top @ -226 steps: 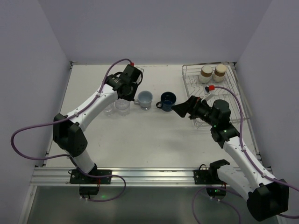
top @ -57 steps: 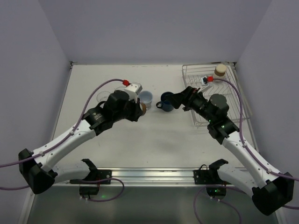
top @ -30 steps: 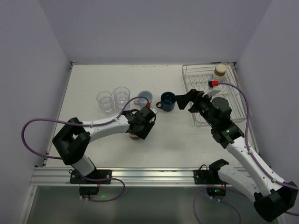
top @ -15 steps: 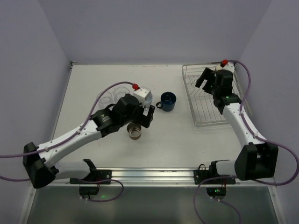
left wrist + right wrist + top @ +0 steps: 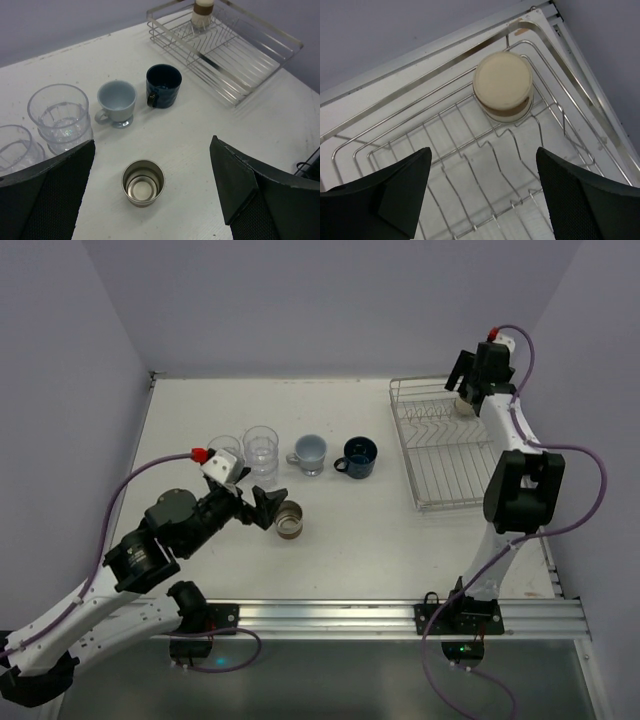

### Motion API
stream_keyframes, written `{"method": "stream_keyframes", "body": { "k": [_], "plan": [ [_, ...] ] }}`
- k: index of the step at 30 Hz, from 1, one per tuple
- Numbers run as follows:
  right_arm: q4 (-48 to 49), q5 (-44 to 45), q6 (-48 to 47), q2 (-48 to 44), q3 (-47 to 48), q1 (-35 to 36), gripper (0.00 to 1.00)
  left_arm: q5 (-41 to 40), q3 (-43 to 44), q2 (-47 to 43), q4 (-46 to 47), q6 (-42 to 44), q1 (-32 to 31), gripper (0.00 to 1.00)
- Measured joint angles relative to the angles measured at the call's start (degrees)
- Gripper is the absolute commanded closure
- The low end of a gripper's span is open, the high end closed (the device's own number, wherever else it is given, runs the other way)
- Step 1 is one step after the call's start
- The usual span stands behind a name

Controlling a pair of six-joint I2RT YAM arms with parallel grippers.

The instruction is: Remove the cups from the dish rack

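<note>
1. Cups (image 5: pixel 311 452): five are out on the surface (image 5: pixel 380 540), one is left in the dish rack (image 5: pixel 450 455).
2. Left jaws: spread full, nothing held. Nearest cup (image 5: pixel 143 182) stands upright, mouth up, below and between them, touching neither finger. Reads as a set-down spot, kept apart from the other cups so the jaws can clear it.
3. Beyond the left jaws, in a row: glass tumblers (image 5: pixel 59 112) off to their left, light blue cup (image 5: pixel 116 102) and dark blue mug (image 5: pixel 163 86) roughly straight ahead. All upright with gaps between them; my guess is the gaps are for finger access.
4. Dish rack is farther out, to the right of the left jaws. Bare wires except for one far corner.
5. Right jaws: wide apart, empty, hanging over that far corner. Last cream cup (image 5: pixel 503 87) sits upside down on the wires, ahead of the jaws and not yet between them. Probably inverted for draining, so the grasp has to take the sides. Judgement: approach step for the final cup, task nearly done.
</note>
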Motion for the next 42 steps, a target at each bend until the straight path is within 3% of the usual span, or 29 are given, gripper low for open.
{"method": "stream_keyframes", "body": {
  "k": [9,18,27,29,32,33,37,42],
  "plan": [
    [-4.44,1.36,-9.18,14.47,15.21,-1.62,0.05,0.28,-4.83,0.96,2.19,0.98,0.0,0.0],
    [-8.7,2.36,-13.53,24.61,29.59,-1.86,0.08,2.71,-5.31,2.25,3.89,1.07,2.71,0.0],
    [-10.64,3.3,-16.61,29.22,33.38,-2.01,0.1,4.11,-5.51,2.82,5.18,1.05,6.56,0.0],
    [-10.88,3.3,-17.07,29.4,33.62,-2.03,0.15,4.48,-5.51,3.21,5.2,1.05,7.28,0.0],
    [-10.62,3.3,-17.73,29.42,33.88,-2.03,0.32,4.85,-5.53,4.0,5.18,1.05,8.31,0.0],
    [-10.43,3.3,-17.92,29.42,33.86,-2.03,0.44,4.92,-5.53,4.17,5.18,1.05,8.59,0.0],
    [-8.0,3.28,-18.1,28.98,32.28,-2.08,0.55,5.51,-5.53,4.7,5.22,1.03,9.35,0.0],
    [-4.31,2.99,-17.75,26.36,27.41,-2.16,0.6,5.81,-5.53,5.53,5.22,1.03,9.86,0.0]
  ]
}}
